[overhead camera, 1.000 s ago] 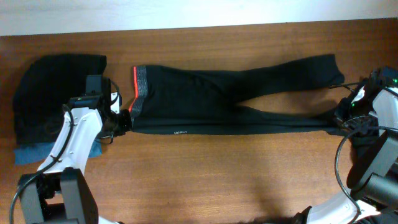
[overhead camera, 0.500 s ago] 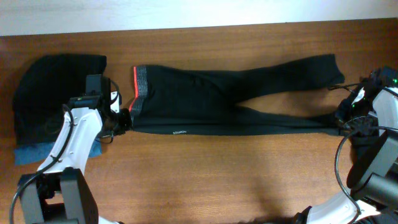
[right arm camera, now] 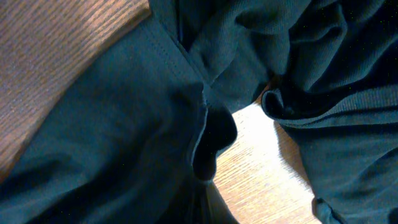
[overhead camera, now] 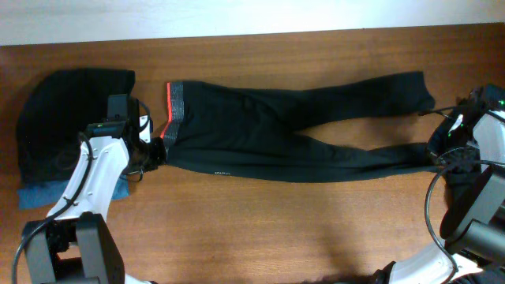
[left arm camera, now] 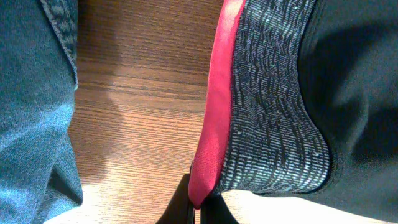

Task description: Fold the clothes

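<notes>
The leggings (overhead camera: 268, 130) are stretched out lengthwise on the wooden table (overhead camera: 276, 237), so I'll place everything else off them. The grey-speckled waistband (overhead camera: 178, 101) with its coral-red edge (overhead camera: 168, 106) is at the end by the left arm. The two legs run off toward the right arm. The upper leg (overhead camera: 371, 91) lies pretty straight. The lower leg (overhead camera: 355, 162) sags in a shallow curve toward the robot's side, with a wedge of bare wood showing between the two. There's some tiny white lettering (overhead camera: 223, 170) on the leggings' robot-side hem, not far from the waistband, but it's too small to read.

The left gripper (overhead camera: 158, 152) sits at the robot-side corner of the waistband. Its fingers are pressed together with the coral strip pinched between them, and the wrist cam shows that clearly.

The right gripper (overhead camera: 435, 158) is at the cuff end of the lower leg. It's clamped tight too, with black cloth bunched down into its fingers. The right wrist view shows more dark folds just beside that pinch, and I honestly can't tell which bit of fabric they are.

Past the waistband end, apart from the leggings, there's a heap of plain black clothes (overhead camera: 71, 110). A blue denim piece (overhead camera: 43, 195) pokes out from under its robot-side edge.
</notes>
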Motion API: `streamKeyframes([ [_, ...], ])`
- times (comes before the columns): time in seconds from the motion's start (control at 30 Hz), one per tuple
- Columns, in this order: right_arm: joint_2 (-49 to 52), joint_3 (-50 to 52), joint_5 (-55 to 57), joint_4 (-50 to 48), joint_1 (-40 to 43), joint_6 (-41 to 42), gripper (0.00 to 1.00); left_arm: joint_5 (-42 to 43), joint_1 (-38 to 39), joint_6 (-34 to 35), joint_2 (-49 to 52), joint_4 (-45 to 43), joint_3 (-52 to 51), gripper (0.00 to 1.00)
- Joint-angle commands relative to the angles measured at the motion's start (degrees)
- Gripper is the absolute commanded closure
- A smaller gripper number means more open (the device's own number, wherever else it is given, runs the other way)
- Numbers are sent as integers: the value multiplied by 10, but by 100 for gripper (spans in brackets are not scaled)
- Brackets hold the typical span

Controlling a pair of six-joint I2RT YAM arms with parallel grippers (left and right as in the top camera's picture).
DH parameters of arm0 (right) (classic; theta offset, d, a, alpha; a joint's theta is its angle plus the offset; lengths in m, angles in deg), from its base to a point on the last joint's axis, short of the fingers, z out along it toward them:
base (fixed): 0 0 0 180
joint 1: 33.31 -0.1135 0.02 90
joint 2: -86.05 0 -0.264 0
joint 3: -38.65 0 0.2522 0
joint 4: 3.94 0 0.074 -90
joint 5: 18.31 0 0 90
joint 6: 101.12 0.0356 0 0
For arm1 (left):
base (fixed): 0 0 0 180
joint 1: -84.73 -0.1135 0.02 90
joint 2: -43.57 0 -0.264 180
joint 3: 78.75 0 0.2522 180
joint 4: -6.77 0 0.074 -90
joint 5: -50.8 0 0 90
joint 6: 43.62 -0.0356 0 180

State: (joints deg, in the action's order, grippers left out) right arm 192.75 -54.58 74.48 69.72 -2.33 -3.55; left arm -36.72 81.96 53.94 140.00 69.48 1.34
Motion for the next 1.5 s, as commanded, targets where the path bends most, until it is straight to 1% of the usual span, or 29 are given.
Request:
streamKeyframes([
  [0.0,-11,-11,3,2,3,2,96,-10,-5,5,-16,-2,10,100],
  [0.17,-11,-14,-9,2,3,2,96,-10,-5,5,-16,-4,10,100],
  [0.27,-11,-36,-21,15,3,2,96,-10,-5,5,-18,-4,17,100],
  [0.37,-11,-80,-29,34,3,2,96,-11,-5,5,-25,-9,36,100],
  [0.4,-11,-118,-32,45,3,2,96,-14,-5,5,-29,-17,51,100],
  [0.47,-11,-160,-33,54,3,2,96,-15,-5,5,-31,-33,64,99],
  [0.53,-11,-197,-35,57,3,2,96,-15,-5,5,-32,-56,70,100],
  [0.67,-11,-236,-36,52,2,2,96,-14,-5,5,-32,-114,70,99],
  [0.8,-11,-241,-36,35,2,2,96,-14,-5,5,-32,-174,70,99],
  [0.9,-11,-241,-36,27,2,2,96,-14,-5,6,-32,-201,70,100],
  [1.07,-11,-241,-37,18,2,2,96,-14,-5,6,-32,-209,70,99],
  [1.23,-8,-240,-64,16,1,4,96,-12,-3,6,-32,-211,70,100],
  [1.47,-1,-241,-66,16,-26,4,96,-13,-1,12,-28,-232,70,99],
])
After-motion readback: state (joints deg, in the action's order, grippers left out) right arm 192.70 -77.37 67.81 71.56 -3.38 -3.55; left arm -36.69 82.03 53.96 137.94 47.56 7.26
